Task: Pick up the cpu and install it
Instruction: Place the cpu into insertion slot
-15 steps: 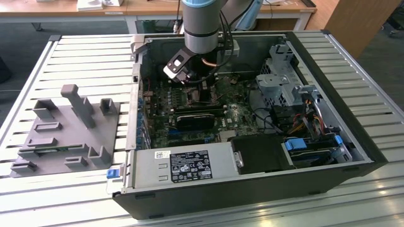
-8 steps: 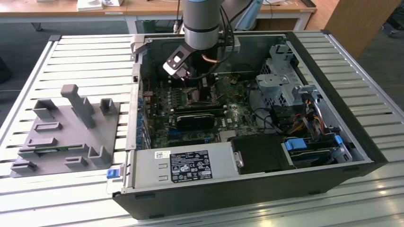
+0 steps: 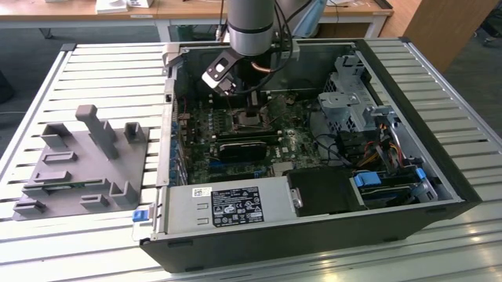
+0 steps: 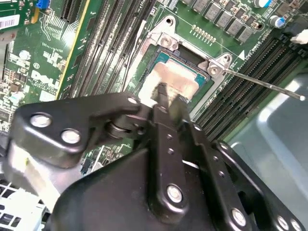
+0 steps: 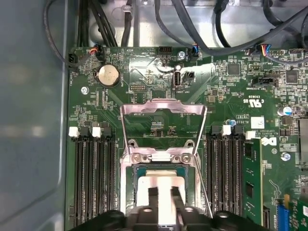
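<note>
Tray [image 3: 86, 170] sits on the bench [image 3: 47, 76] at the exterior view's left. To its right is the open case [image 3: 439, 194], with the arm reaching in. The cpu [image 5: 162, 182] lies flat in the socket [image 5: 132, 159], so pick and placing look done. The load frame [image 5: 163, 103] stands raised and the lever [image 4: 260, 82] is free, so locking down looks left to do. The gripper [image 3: 249, 114] is right over the cpu. Its fingers [image 5: 153, 199] are a little apart, tips at the top plate; can't tell if they touch. Count: one tray, one case, one socket, one cpu, one gripper.
</note>
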Tool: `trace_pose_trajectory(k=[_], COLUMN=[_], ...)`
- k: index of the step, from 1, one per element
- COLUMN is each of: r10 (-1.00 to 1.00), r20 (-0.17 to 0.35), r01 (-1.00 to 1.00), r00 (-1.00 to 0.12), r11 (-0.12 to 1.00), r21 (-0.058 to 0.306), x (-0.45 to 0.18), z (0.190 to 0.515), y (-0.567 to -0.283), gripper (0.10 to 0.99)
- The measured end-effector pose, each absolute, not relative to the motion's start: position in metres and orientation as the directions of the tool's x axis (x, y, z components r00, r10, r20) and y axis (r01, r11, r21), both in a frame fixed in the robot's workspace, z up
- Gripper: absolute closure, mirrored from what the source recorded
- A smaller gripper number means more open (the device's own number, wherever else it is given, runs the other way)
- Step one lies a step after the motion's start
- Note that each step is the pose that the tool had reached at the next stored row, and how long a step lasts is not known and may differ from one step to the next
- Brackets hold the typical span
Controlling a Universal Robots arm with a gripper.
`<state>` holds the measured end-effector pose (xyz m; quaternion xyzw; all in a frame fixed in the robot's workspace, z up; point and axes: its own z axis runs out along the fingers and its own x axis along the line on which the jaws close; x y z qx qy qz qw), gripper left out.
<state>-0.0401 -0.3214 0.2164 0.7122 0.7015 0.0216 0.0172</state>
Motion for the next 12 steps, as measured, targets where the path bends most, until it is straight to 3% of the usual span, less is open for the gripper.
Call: trace_pose_trajectory(k=[1, 3, 12], r10=[1.0, 1.0, 1.0], r20=[0.007, 0.006, 0.006], r01=[0.998, 0.998, 0.998], r00=[0.015, 0.015, 0.015], r11=[-0.015, -0.015, -0.015], r21=[0.055, 0.055, 0.054], x=[-0.04, -0.04, -0.04], z=[0.217, 0.219, 0.23], y=[-0.321, -0.321, -0.321], gripper=[0.855, 0.973, 0.98])
